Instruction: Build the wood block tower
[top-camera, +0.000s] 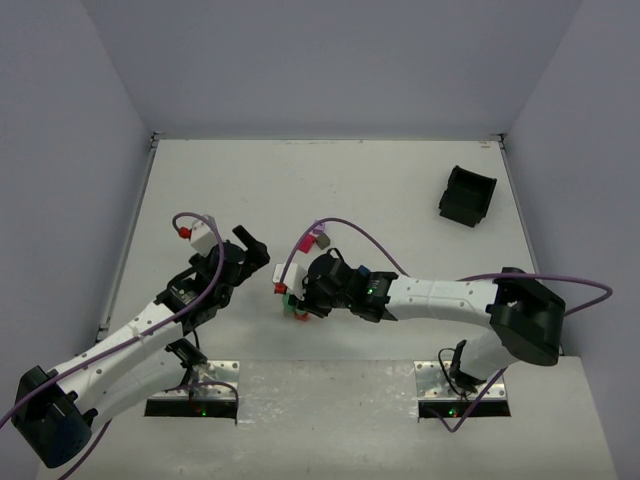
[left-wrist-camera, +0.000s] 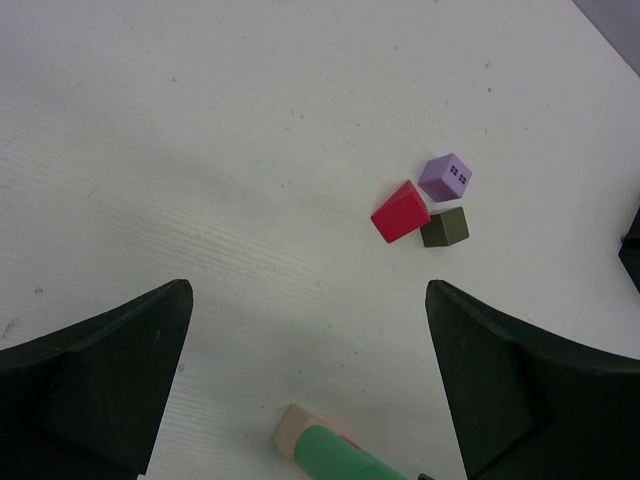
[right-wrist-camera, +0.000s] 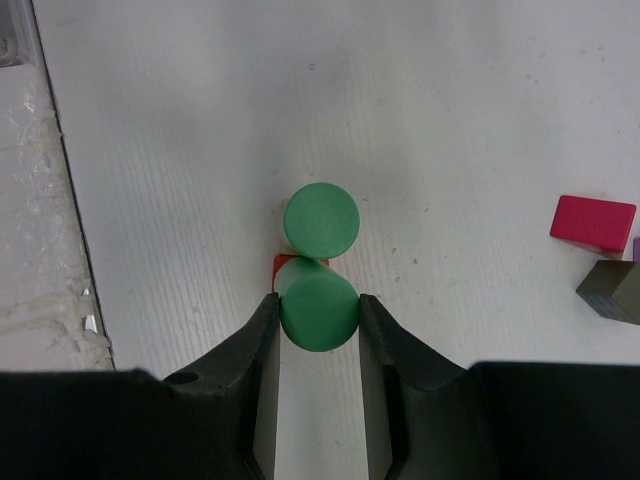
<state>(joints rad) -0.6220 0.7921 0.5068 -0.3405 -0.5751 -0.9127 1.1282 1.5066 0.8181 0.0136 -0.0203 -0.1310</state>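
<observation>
Green cylinder (right-wrist-camera: 318, 320) sits pinched in the right tool (right-wrist-camera: 318, 300), just beside a second green cylinder (right-wrist-camera: 321, 219) topping the tower (right-wrist-camera: 282, 267), a low stack on red and tan pieces near the worktop's (left-wrist-camera: 200, 150) front edge. To its left the left tool (left-wrist-camera: 307, 290) hangs spread wide, holding nothing. Farther out cluster a red block (left-wrist-camera: 400, 212), purple cube (left-wrist-camera: 446, 177) and dark olive cube (left-wrist-camera: 445, 227). A black bin (top-camera: 467, 195) sits far right.

The left arm (top-camera: 130, 340) angles up and rightward from its base, elbow bent. The left end effector (left-wrist-camera: 305, 290) has its fingers spread wide with nothing between them. The right arm (top-camera: 440, 295) stretches leftward. Its wrist seems turned downward, though cable clutters the top view. The right end effector (right-wrist-camera: 318, 300) is clamped on a green cylinder (right-wrist-camera: 318, 318).
</observation>
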